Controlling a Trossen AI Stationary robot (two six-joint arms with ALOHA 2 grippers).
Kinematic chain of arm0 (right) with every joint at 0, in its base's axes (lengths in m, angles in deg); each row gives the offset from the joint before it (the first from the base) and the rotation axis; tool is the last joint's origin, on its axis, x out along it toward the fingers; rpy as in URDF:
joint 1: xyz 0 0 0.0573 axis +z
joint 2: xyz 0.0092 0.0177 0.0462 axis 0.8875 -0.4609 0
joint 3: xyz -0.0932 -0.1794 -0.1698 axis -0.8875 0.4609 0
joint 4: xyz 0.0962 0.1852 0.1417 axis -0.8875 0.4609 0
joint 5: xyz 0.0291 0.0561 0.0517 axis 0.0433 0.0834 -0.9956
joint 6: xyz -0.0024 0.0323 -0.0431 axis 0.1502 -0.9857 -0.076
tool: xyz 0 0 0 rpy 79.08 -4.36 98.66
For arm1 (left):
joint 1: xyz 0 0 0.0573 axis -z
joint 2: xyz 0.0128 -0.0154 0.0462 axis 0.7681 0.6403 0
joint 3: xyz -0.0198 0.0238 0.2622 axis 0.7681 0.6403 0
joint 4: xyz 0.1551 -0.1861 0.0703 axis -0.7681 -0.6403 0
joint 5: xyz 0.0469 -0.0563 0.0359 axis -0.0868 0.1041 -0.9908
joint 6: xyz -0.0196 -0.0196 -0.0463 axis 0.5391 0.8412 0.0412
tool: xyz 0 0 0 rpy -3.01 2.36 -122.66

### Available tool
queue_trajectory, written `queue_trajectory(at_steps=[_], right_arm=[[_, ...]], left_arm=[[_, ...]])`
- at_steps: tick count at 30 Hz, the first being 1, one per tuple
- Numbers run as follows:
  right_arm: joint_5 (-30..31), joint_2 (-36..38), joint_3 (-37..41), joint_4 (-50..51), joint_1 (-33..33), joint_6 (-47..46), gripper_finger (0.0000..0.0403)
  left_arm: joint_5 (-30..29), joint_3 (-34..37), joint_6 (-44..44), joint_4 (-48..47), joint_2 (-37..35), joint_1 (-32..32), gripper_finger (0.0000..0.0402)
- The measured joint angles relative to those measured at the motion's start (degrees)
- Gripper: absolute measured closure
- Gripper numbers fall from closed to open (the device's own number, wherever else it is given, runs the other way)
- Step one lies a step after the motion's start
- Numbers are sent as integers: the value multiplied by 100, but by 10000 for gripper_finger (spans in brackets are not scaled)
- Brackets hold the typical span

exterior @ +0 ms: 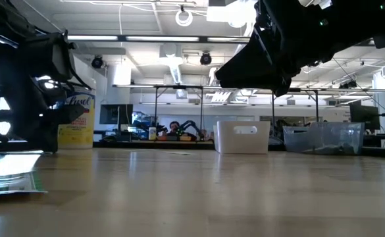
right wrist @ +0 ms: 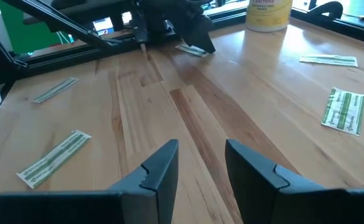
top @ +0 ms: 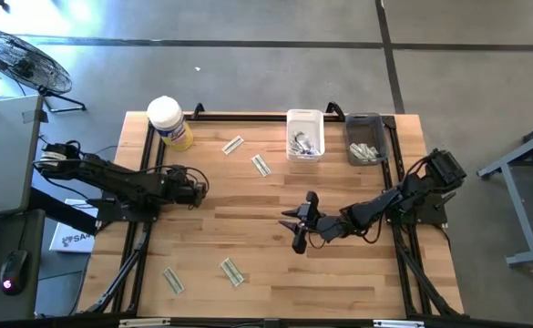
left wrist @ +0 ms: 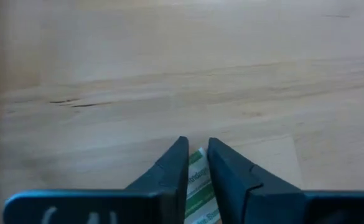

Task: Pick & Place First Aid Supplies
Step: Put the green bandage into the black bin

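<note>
Progress, as we judge it: partly done | white bin [top: 305,133] and grey bin [top: 366,139] at far edge hold packets | four strips loose: two far-centre [top: 261,165], two near-left [top: 231,271] | left gripper [left wrist: 197,163] pinches a green-striped strip [left wrist: 200,193] | right gripper [right wrist: 200,165] released, mid-table.

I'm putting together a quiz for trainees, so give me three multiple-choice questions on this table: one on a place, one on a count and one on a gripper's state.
1. Where on the table is the yellow wipes tub?
A. High view's upper left corner
B. Inside a bin
C. Centre

2. How many green-and-white strips lie loose on the tabletop?
A. Two
B. Four
C. Seven

3. The left gripper is:
A. Wide open
B. Shut on a strip
C. Unseen

Key:
1. A: the high view shows it there.
2. B: four lie clear of both grippers.
3. B: its wrist view shows a held strip. The right gripper waits open.
</note>
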Motion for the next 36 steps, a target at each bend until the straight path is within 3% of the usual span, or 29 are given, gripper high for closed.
queue_trajectory(at_steps=[9, 21, 25, 31, 36], right_arm=[[0, 0, 0, 2, 0, 1, 277], [-39, 0, -1, 43, 0, -1, 277], [-42, 0, -2, 43, 0, 98, 277], [-46, -12, -2, 37, 86, 1151, 277], [-22, -322, -90, -380, 185, 2172, 277]], left_arm=[[-36, -439, -299, 147, 20, 534, 399], [-871, -1232, -1455, 673, 14, 1335, 401], [-1041, -1296, -2093, 1422, 12, 1639, 401], [-943, -1298, -3063, 2662, 12, 1853, 401], [-413, -1298, -3748, 3411, 102, 1852, 401]])
